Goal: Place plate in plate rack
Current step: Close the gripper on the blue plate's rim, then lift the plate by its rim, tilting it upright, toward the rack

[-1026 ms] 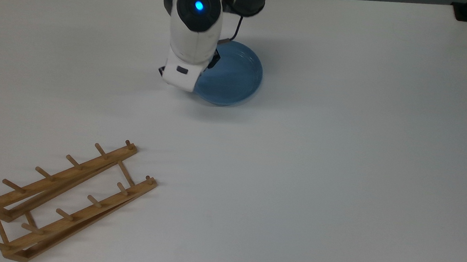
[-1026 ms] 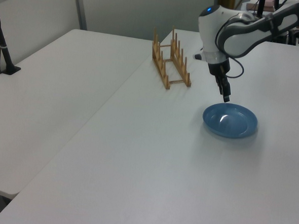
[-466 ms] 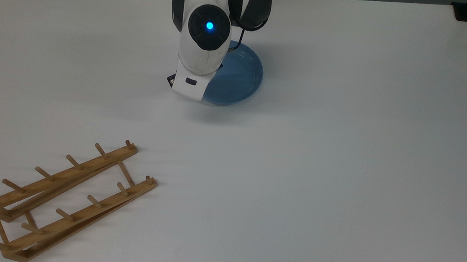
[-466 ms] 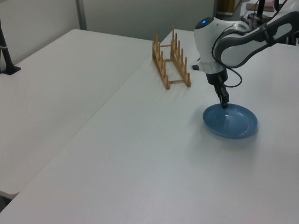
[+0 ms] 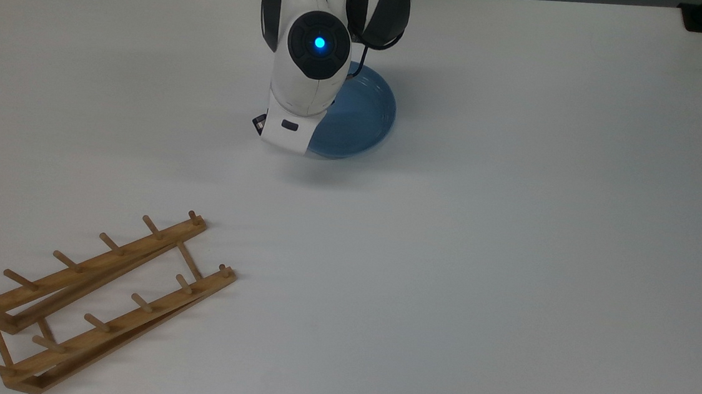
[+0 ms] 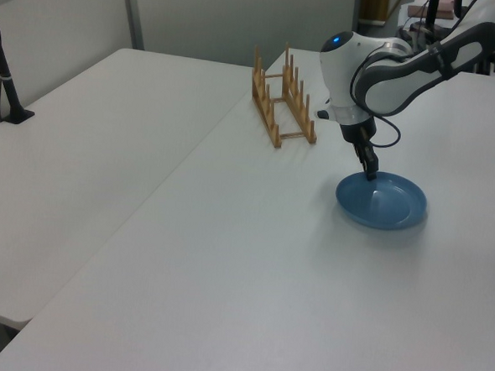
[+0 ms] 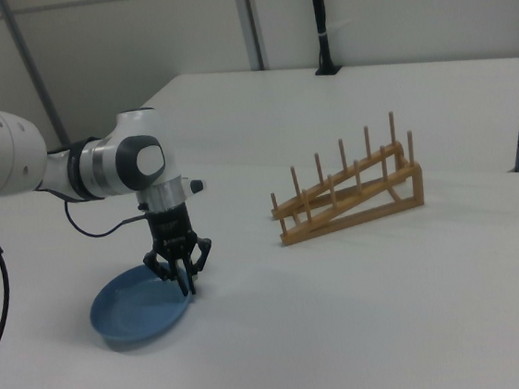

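In the top view, the rack (image 5: 95, 264) is seen at the far left of the table (image 5: 511, 234), unmoved and well apart from the plate (image 5: 357, 116). The plate lies flat where it was, near the table's middle. Over the last second the gripper (image 6: 371, 170) has been lowered from above the plate to the rim on the rack's side. It is nearly shut; whether it is still closing cannot be told. The grasp is judged imminent; lifting and carrying remain.
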